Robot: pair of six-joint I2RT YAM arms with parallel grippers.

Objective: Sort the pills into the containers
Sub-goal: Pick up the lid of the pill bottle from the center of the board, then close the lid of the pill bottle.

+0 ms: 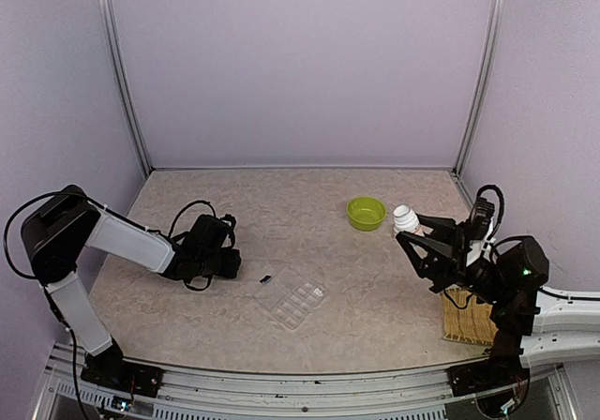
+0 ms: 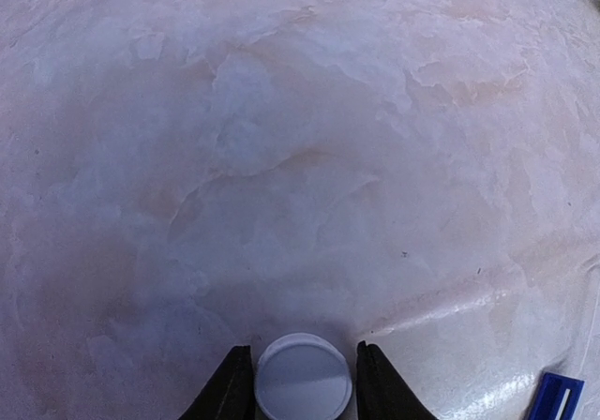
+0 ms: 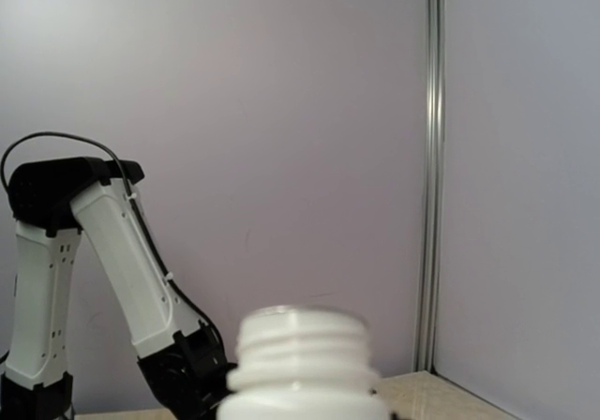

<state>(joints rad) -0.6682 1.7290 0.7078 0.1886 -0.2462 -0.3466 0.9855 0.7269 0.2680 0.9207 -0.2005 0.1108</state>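
My right gripper [image 1: 412,232] is shut on a small white bottle [image 1: 406,217] and holds it upright above the table's right side. In the right wrist view the bottle [image 3: 305,364] shows a threaded neck with no cap, and it hides my fingers. My left gripper [image 1: 232,262] is low over the table at the left. Its fingers [image 2: 232,390] stand tight against both sides of a round white cap [image 2: 303,380]. The clear pill box [image 1: 292,298] lies flat at the table's middle front, apart from both grippers. I see no pills.
A lime-green bowl [image 1: 366,213] stands just left of the held bottle. A small dark blue piece [image 1: 266,278] lies between my left gripper and the pill box and also shows in the left wrist view [image 2: 556,397]. A slatted wooden piece [image 1: 466,319] lies under the right arm.
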